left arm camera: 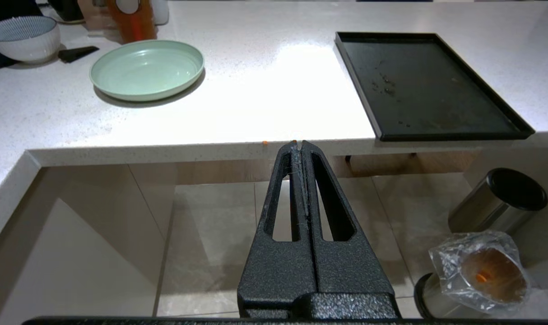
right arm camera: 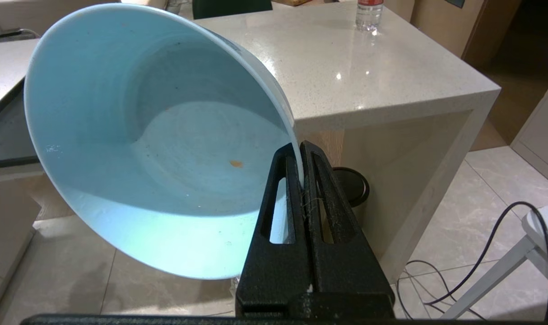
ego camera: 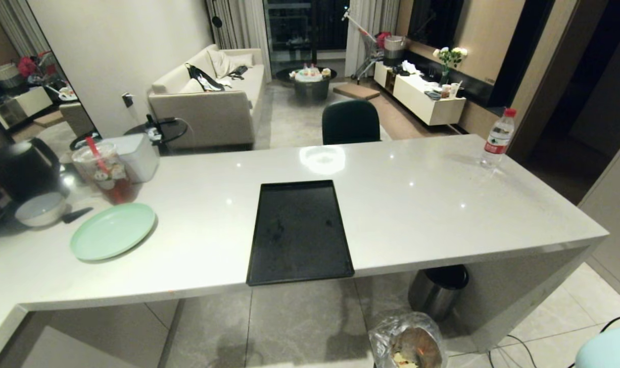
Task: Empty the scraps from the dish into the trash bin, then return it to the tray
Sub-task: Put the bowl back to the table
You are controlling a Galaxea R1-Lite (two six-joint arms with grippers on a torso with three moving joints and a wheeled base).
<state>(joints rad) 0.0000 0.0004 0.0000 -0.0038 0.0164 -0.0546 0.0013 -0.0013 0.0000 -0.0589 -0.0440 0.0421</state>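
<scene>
From the head camera I see the white counter [ego camera: 417, 204] with the black tray [ego camera: 300, 232] lying flat on it, its near end poking a little over the counter's edge. The tray has nothing on it but a few tiny crumbs. A green plate [ego camera: 112, 231] sits well to the left of the tray. A white-grey bowl [ego camera: 40, 208] and a drink cup [ego camera: 105, 173] are further left. A water bottle [ego camera: 498, 138] stands far off on the right. Down on the floor is the trash bin [ego camera: 407, 342] with its crinkly clear bag, and I can see the scraps [ego camera: 403, 359] inside it. A black-lidded bin [ego camera: 437, 289] stands just behind it, under the counter. The pale blue dish [ego camera: 609, 350] only peeks in at the bottom right corner.

From the left wrist camera I see the left gripper [left arm camera: 299, 144] in front of the counter edge. Its fingers are pressed tight together with nothing between them. The tray, the green plate and both bins show here too.

From the right wrist camera I see the right gripper [right arm camera: 300, 146] pinching the rim of the dish, fingers clamped on it. The dish is tipped up on its side, out in the air in front of the counter. It is nearly clean inside, with just one small orange speck [right arm camera: 236, 164] stuck to the bottom.
</scene>
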